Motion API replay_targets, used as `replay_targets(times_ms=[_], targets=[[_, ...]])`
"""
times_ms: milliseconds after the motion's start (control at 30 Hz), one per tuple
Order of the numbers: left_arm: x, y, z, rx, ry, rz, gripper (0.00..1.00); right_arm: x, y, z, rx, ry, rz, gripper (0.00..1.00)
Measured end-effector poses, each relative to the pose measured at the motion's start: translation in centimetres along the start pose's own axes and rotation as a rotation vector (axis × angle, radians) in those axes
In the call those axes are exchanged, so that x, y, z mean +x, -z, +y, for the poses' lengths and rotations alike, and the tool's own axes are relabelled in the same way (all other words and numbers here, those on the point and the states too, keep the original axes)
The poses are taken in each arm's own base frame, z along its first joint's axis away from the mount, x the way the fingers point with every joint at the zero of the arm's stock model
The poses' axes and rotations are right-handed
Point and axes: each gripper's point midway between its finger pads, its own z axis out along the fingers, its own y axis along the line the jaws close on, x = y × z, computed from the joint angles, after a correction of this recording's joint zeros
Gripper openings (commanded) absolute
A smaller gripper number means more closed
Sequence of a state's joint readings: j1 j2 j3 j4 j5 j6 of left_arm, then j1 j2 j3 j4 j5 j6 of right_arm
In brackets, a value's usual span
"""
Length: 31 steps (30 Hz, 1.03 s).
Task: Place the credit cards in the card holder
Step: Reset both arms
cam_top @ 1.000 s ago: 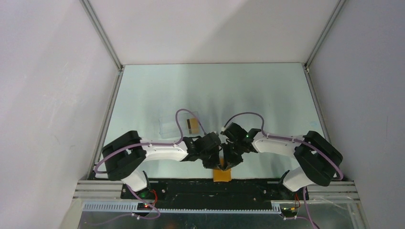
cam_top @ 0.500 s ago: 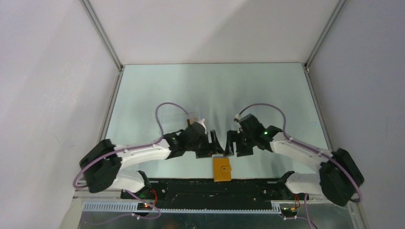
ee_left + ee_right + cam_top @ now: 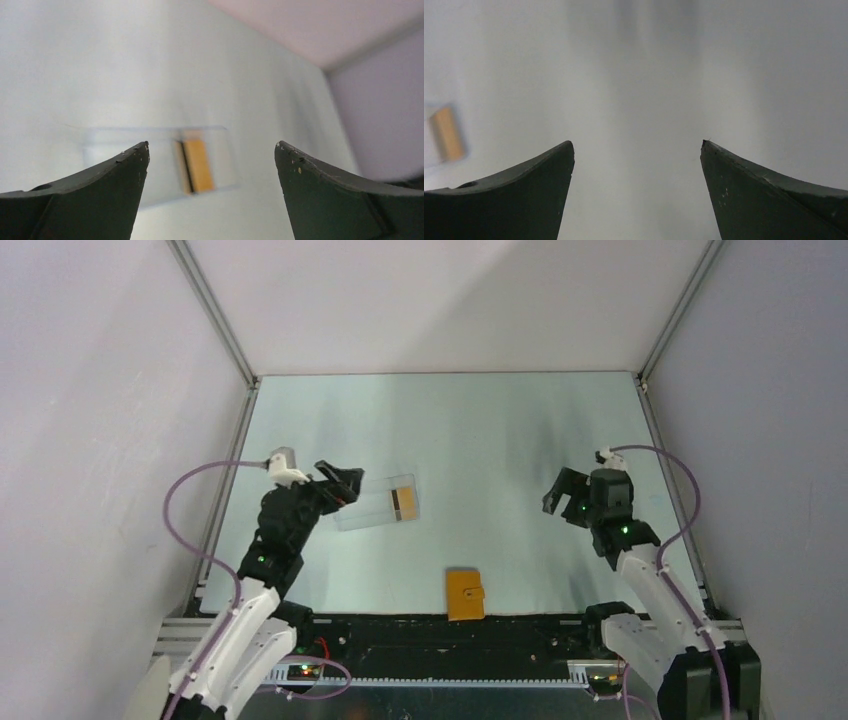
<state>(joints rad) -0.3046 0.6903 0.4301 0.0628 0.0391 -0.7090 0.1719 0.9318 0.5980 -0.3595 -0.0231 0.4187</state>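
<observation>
The card holder (image 3: pixel 465 594), an orange wallet, lies folded shut with its tab clasp to the right, near the table's front edge; no gripper touches it. The credit cards are hidden. A narrow tan-orange piece (image 3: pixel 405 503) with a dark edge lies inside a clear plastic case (image 3: pixel 372 508); I cannot tell whether it is a card. My left gripper (image 3: pixel 347 489) hangs open just left of that case, and its wrist view shows the tan piece (image 3: pixel 198 165) ahead between empty fingers (image 3: pixel 125 170). My right gripper (image 3: pixel 562 494) stands open and empty at the right.
Pale walls with metal rails (image 3: pixel 232 465) close the table on the left, back and right. The black base strip (image 3: pixel 440 635) runs along the front edge just below the card holder. The right wrist view catches the tan piece (image 3: pixel 446 132) at its far left.
Both grippers were together over the card holder, shut. They opened, drew apart and swung out, the left to the clear case, the right to the right side. The card holder stays at the front.
</observation>
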Motion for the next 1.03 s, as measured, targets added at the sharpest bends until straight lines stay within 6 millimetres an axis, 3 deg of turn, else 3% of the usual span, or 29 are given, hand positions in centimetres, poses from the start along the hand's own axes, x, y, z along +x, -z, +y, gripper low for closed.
replay_targets(times_ms=[167, 333, 467, 600, 700, 867, 1033], targets=[[-4.1, 0.6, 6.4, -0.267, -0.233, -0.210, 1.00, -1.4, -2.0, -5.4, 0.173, 0.072, -0.251, 0.99], [-3.9, 0.5, 14.3, -0.561, -0.422, -0.228, 0.99, -0.3, -4.5, -8.3, 0.255, 0.142, -0.291, 0.99], [-2.6, 0.4, 19.6, -0.697, -0.518, -0.192, 1.00, -2.2, -5.8, -8.7, 0.262, 0.180, -0.361, 0.99], [-3.7, -0.4, 20.9, -0.671, -0.556, -0.257, 1.00, -5.0, -6.8, -8.9, 0.230, 0.189, -0.468, 0.99], [-4.2, 0.1, 22.0, -0.676, -0.546, -0.285, 1.00, -5.3, -7.1, -9.9, 0.228, 0.177, -0.495, 0.99], [-5.9, -0.6, 20.5, -0.624, -0.571, -0.345, 1.00, -6.6, -6.7, -9.4, 0.207, 0.187, -0.555, 0.99], [-6.2, -0.7, 20.3, -0.617, -0.577, -0.358, 1.00, -7.1, -6.5, -8.9, 0.196, 0.193, -0.581, 0.99]])
